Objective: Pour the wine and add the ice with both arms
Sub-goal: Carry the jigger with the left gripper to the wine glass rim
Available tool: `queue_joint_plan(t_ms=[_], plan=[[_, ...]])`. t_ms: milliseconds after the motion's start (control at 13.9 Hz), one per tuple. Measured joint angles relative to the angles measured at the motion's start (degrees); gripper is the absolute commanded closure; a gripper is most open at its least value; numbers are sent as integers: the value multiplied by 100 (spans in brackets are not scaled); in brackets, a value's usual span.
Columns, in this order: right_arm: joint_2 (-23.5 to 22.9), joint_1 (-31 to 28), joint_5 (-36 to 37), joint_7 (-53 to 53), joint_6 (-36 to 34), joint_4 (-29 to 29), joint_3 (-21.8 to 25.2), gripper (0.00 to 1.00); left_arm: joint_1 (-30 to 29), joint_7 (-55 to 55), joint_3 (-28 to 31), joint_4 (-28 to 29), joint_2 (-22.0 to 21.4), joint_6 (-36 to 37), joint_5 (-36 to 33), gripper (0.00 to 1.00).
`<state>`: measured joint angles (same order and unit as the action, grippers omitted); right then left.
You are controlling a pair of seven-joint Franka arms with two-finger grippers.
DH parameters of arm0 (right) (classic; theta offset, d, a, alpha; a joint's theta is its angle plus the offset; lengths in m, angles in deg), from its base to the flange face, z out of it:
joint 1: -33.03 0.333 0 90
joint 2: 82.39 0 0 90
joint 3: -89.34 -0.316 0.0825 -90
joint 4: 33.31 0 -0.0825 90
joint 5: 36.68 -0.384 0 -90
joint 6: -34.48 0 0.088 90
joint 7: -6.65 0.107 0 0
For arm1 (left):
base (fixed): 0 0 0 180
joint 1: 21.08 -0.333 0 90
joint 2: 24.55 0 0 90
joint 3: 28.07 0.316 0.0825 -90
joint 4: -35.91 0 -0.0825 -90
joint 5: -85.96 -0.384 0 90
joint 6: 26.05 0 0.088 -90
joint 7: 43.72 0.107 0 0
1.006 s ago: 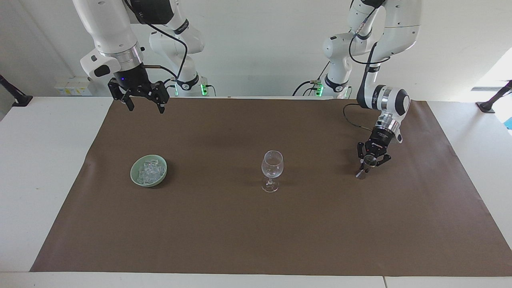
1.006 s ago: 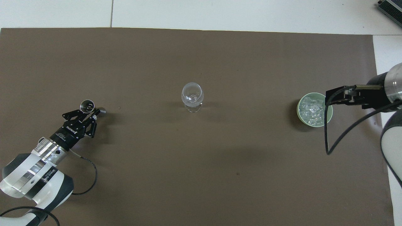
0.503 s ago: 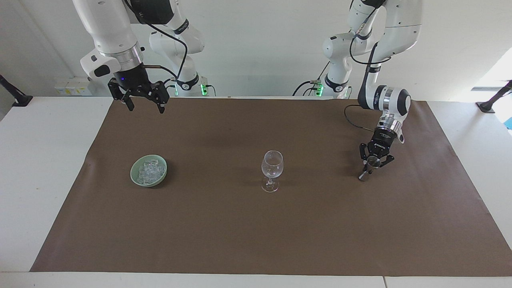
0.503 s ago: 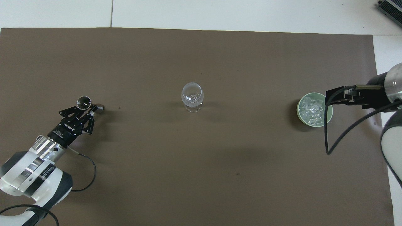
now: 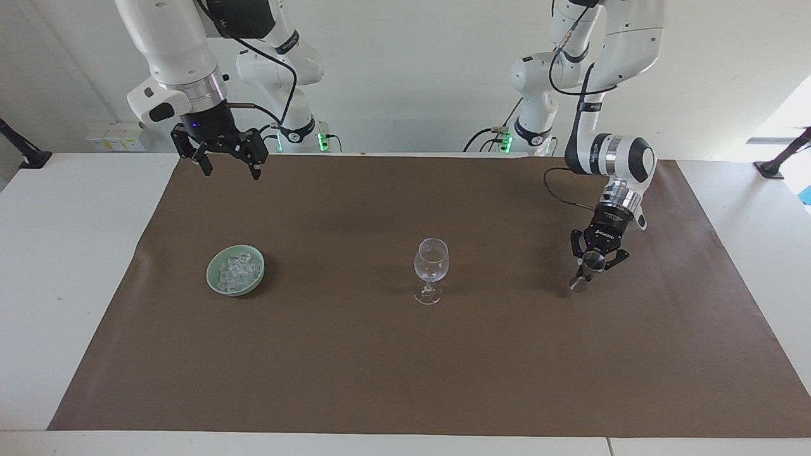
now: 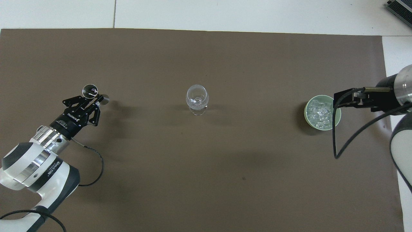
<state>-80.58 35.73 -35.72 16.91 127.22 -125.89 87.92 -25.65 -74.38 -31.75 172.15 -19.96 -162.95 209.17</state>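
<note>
A brown mat (image 5: 405,354) covers the white table (image 5: 70,253) before a pale wall, the wine glass (image 5: 431,269) mid-mat, the ice (image 5: 236,271) in a green bowl (image 5: 214,283) toward the right arm's end, the right gripper (image 5: 227,163) raised, wide open, over the mat's edge, the left gripper (image 5: 597,259) clamped on a small metal cup (image 5: 583,272).

Matt brown paper sheet (image 5: 380,367), clear wine glass (image 5: 431,261), shiny metal jigger (image 5: 586,269)

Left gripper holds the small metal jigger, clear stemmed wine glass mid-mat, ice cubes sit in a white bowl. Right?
Only the bowl colour is wrong: the facing view shows the ice cubes in a pale green bowl. The left gripper does hold the small metal jigger, and the clear stemmed wine glass stands mid-mat.
</note>
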Motion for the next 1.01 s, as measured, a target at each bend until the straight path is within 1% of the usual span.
queue_joint_plan(t_ms=[216,359,575,719,1006], plan=[[0,0,0,0,0,0,0,0,410,-287,-90,-181,-178,-545,162,100],[0,0,0,0,0,0,0,0,568,-350,-198,-282,-257,-784,335,100],[0,0,0,0,0,0,0,0,592,-381,-593,-450,-309,-1188,687,100],[0,0,0,0,0,0,0,0,598,-386,-941,-667,-312,-1509,915,100],[0,0,0,0,0,0,0,0,609,-411,-1447,-1036,-314,-1860,993,100]])
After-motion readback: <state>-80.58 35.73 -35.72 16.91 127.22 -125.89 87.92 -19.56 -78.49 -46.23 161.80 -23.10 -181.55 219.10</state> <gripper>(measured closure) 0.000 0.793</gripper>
